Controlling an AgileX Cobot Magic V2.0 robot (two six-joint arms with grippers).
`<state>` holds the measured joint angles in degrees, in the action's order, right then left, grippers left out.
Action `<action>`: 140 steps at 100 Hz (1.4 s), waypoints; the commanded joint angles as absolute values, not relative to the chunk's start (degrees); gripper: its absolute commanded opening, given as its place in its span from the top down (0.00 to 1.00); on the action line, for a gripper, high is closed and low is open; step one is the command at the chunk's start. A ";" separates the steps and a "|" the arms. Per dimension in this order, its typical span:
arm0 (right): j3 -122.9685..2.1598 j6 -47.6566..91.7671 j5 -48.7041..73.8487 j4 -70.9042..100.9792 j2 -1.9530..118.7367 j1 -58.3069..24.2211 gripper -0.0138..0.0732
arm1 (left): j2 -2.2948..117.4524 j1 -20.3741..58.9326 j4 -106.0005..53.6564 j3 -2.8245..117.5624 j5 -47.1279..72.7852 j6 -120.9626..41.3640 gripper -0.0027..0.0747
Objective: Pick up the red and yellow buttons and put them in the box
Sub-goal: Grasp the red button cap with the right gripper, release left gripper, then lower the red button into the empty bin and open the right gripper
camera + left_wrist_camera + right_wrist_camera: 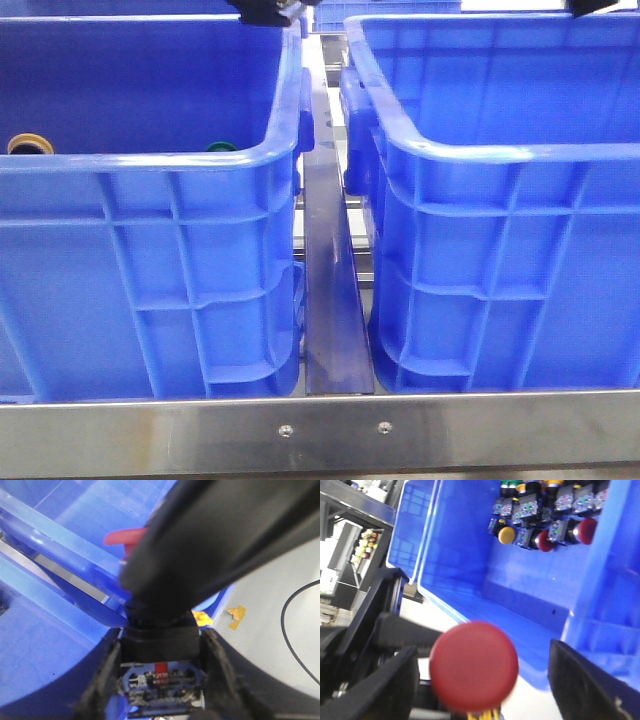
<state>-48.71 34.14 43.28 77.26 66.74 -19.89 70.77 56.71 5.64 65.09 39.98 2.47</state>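
Looking forward over the table, two large deep blue plastic crates with thick rolled rims and ribbed outer walls stand side by side, the left crate and the right crate apart, with a dark blue strip lying in the gap between them; a steel front rail with two screws runs below both; only dark scraps of the two arms show at the upper edge, so neither tool can be judged from here; over the left crate's near wall peek a yellow-ringed cap and a green cap.

From the left wrist, the left gripper has its dark fingers closed against a small dark-bodied part with a blue, red-marked face; a large blurred black shape covers much of the view; a red cap shows beyond the tool against blue crate wall; to one side lie a grey surface with orange tape scraps and a black cable.

From the right wrist, the right gripper shows a round red button cap between its black fingers; whether the fingers press on it I cannot tell; beyond the tool, a blue crate holds a cluster of push-buttons at its far end, among them a yellow-capped button and red-capped buttons.
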 commanded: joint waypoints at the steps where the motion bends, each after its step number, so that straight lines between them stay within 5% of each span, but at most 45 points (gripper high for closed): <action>1: -50.68 37.28 43.01 83.12 67.23 -20.15 0.20 | 69.02 57.17 5.38 66.61 36.65 2.63 0.99; 14: -50.68 40.77 44.41 86.77 68.45 -20.15 0.26 | 69.02 57.17 5.38 66.61 36.65 2.63 0.99; 33: -50.68 41.03 45.69 87.38 68.76 -20.15 0.58 | 69.02 57.17 5.38 66.61 35.72 2.63 0.99; 46: -50.68 41.30 45.83 87.12 68.76 -20.15 0.59 | 69.02 57.17 5.38 66.61 34.61 2.63 0.96; 58: -50.68 41.30 45.41 86.30 68.76 -20.15 0.59 | 69.02 57.17 5.38 66.61 34.61 2.81 0.72; 69: -50.68 41.30 44.25 85.36 68.76 -20.15 0.59 | 69.02 57.17 5.38 66.61 34.51 3.31 0.37; 77: -50.68 41.42 42.84 84.82 68.76 -20.09 0.59 | 69.02 57.06 5.60 66.61 34.40 3.45 0.25; 140: -50.68 46.42 31.41 82.74 63.32 -7.18 0.59 | 61.21 32.03 5.76 62.07 31.80 9.30 0.31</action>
<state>-48.83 45.23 31.55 81.57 65.22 -9.86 64.51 35.60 5.64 62.99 37.02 8.56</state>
